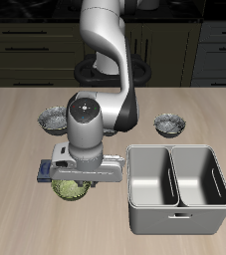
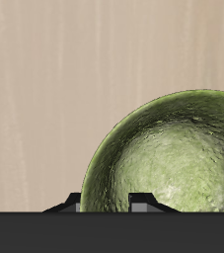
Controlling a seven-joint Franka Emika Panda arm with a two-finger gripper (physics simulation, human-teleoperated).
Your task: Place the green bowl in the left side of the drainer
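Observation:
The green bowl (image 1: 69, 189) is a small, mottled yellow-green bowl resting on the table near its front edge, beside the drainer (image 1: 177, 205). The drainer is a light-grey tub with a central divider and two compartments, both with nothing in them. My gripper (image 1: 76, 181) is lowered onto the bowl and covers its back part in the exterior view. In the wrist view the green bowl (image 2: 178, 163) fills much of the frame. My gripper (image 2: 107, 204) is open with its two fingertips (image 2: 72, 204) astride the bowl's rim, one outside and one inside.
Three grey-silver patterned bowls stand farther back: one at the left, one (image 1: 53, 120) behind my gripper, and one (image 1: 169, 124) behind the drainer. The robot's arm (image 1: 105, 60) rises over the middle of the table. Dark cabinets line the back.

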